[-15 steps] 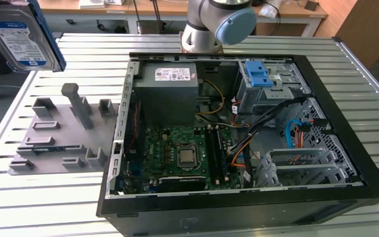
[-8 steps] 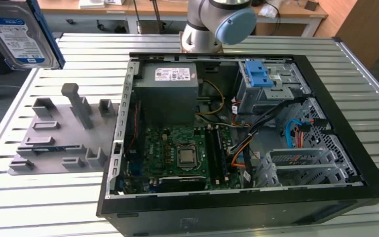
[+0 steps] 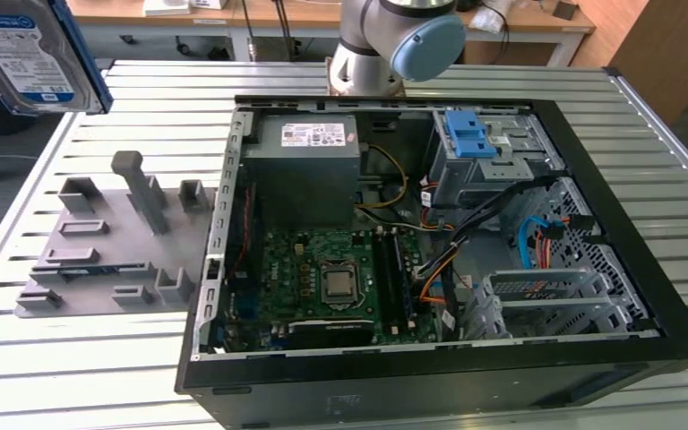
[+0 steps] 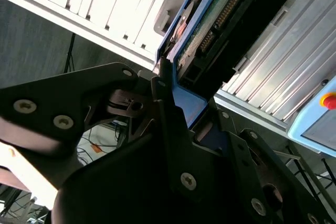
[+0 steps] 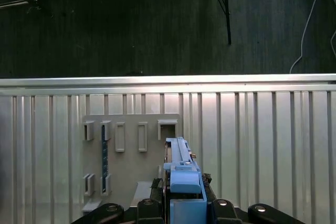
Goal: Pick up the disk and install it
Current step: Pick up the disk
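Note:
The disk [image 3: 28, 54] hangs high above the table's far corner at the exterior view's left, with its white-and-blue label facing the camera and a blue carrier along its edge. In the first wrist view the disk [image 5: 181, 169] is seen edge-on, with its blue end handle towards the camera. My gripper [image 5: 184, 205] is shut on it from both sides. The second wrist view shows the gripper [image 4: 176, 98] clamped on the blue carrier of the disk [image 4: 220, 14], whose circuit board side shows. The open computer case [image 3: 631, 206] lies on the table, well to the exterior view's right of the disk.
Inside the case are a metal drive cage [image 3: 487, 166] with a blue latch bracket [image 3: 469, 134], a grey power supply [image 3: 302, 170], the motherboard [image 3: 332, 278] and loose cables. A grey fixture plate [image 3: 105, 242] with upright holders lies beside the case, mostly to the left of the disk in the first wrist view [image 5: 131, 150].

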### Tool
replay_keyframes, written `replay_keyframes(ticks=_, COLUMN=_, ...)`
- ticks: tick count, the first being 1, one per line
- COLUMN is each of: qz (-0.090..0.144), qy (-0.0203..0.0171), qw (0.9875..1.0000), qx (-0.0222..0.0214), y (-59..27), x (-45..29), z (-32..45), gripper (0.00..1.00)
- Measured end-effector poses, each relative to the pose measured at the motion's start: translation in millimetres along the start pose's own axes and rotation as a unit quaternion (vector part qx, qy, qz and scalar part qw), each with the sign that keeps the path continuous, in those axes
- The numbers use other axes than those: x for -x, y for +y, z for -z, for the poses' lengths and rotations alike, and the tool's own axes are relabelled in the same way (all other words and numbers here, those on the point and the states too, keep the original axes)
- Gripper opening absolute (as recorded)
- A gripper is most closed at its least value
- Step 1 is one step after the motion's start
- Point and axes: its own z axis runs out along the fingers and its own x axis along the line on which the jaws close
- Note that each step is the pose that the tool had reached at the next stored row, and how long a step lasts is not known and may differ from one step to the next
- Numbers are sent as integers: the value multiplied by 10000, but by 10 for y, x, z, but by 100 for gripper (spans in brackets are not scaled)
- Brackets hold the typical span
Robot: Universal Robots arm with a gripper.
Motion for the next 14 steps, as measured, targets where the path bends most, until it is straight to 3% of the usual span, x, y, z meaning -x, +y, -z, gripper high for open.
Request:
replay_keyframes(ticks=11, qz=0, qy=0, qw=10000, qx=0, y=0, x=1, z=209, gripper=36)
replay_keyframes(ticks=14, qz=0, qy=0, qw=10000, qx=0, y=0, x=1, z=217, gripper=36)
